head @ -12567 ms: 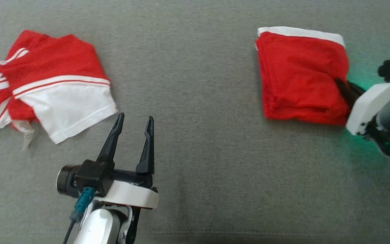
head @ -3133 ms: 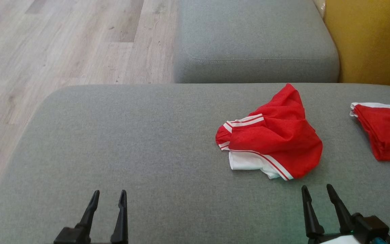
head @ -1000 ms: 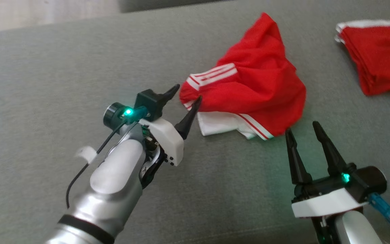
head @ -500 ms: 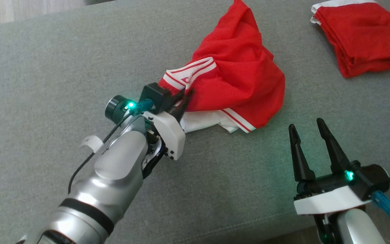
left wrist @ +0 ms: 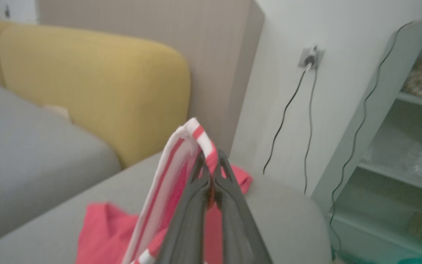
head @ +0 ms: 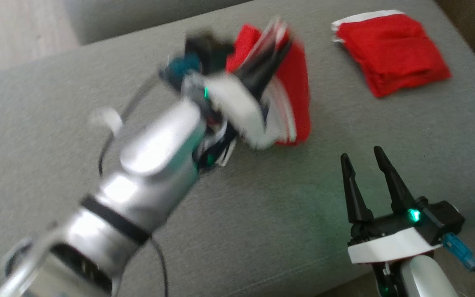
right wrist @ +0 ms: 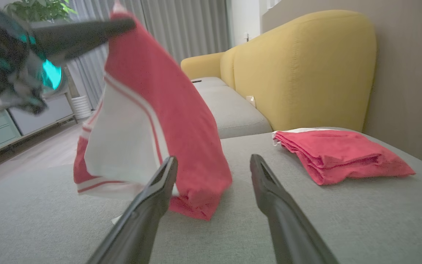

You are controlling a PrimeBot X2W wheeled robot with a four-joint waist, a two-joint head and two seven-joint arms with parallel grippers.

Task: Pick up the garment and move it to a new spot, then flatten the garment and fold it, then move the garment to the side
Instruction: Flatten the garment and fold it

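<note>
Holding the striped hem of the red and white garment point(right wrist: 167, 95) pinched tight in our left gripper point(left wrist: 211, 161), we have it hanging in the air over the grey cushion point(head: 262, 214), its bottom fold seeming to touch the cushion — our right gripper point(head: 361, 153) sits wide open and empty near the front edge. To do this well, we think we should lift a bit more so nothing drags, carry it slowly to a bare spot away from the folded red pile point(head: 390, 49), and let go only when it lies down — a fast swing could shake the thin hem loose.
</note>
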